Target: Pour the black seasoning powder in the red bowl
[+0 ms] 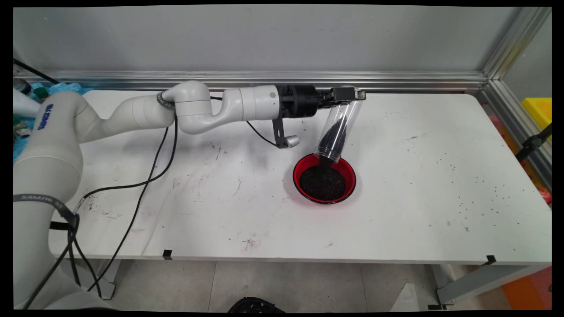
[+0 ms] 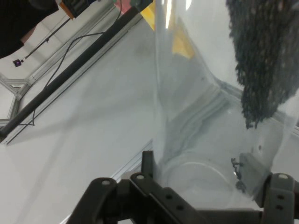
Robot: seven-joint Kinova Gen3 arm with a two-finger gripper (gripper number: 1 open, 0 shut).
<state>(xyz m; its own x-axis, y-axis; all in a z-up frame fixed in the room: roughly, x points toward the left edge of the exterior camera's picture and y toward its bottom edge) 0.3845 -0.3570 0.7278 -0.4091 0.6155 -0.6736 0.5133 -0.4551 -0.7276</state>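
Tube (image 1: 338, 127): clear, tilted mouth-down, dark grains (image 1: 332, 132) inside
Gripper (image 1: 352, 93): clamped on tube base
Below: red bowl (image 1: 348, 169) of grains, on white table (image 1: 264, 198)

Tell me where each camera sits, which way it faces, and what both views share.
Main view: fixed above the table's near side, looking down across it to the wall; shows the arm, the gripper and the red bowl.
Hand view: on the hand, looking along the gripper into the tube; its linkage shows at the bottom.
Shared: the clear tube clamped in the gripper, and the dark grains inside.
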